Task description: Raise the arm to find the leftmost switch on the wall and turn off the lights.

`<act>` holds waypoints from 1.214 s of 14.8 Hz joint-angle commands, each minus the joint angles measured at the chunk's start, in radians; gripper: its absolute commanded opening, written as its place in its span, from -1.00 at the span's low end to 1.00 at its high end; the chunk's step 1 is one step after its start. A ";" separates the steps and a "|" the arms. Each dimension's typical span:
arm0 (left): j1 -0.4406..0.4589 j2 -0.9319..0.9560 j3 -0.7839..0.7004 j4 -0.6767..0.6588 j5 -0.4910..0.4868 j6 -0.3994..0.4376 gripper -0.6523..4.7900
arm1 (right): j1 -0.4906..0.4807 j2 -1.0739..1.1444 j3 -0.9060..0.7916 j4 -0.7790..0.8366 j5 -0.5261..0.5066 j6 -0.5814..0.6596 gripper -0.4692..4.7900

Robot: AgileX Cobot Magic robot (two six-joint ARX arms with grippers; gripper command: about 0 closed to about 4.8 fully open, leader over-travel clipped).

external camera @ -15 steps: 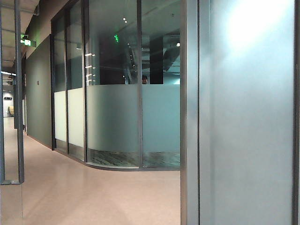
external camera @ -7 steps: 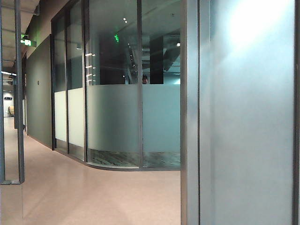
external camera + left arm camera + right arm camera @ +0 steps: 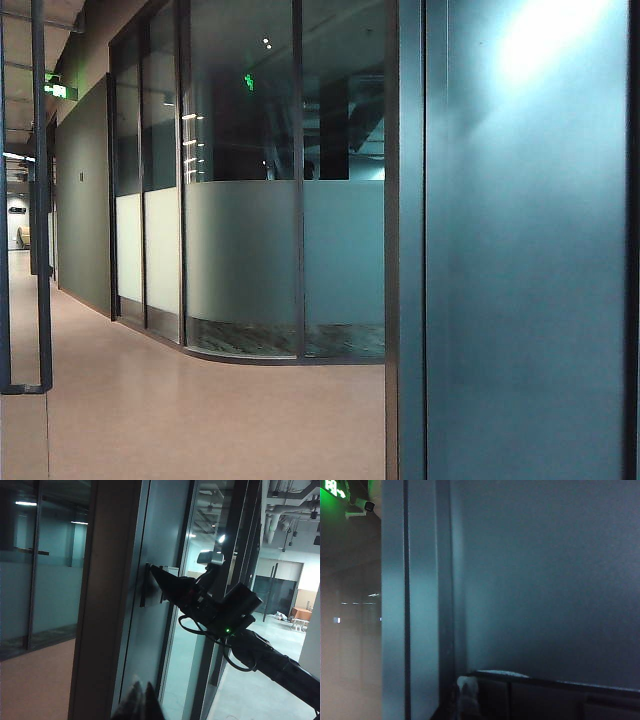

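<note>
Dim wall (image 3: 150, 580), right tool (image 3: 156, 572) on switch panel (image 3: 165, 582)

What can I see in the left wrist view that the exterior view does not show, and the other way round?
Only the left wrist view shows the right gripper pressed against the switch panel on the wall, plus the left gripper, shut, hanging low. Only the exterior view shows the curved frosted glass wall; no arm appears there. Both show dark metal frames and dim glass partitions.
</note>
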 commanded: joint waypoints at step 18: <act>0.002 -0.282 -0.013 -0.605 -0.617 0.550 -0.78 | -0.003 -0.560 -0.210 -0.480 0.030 -0.256 -0.83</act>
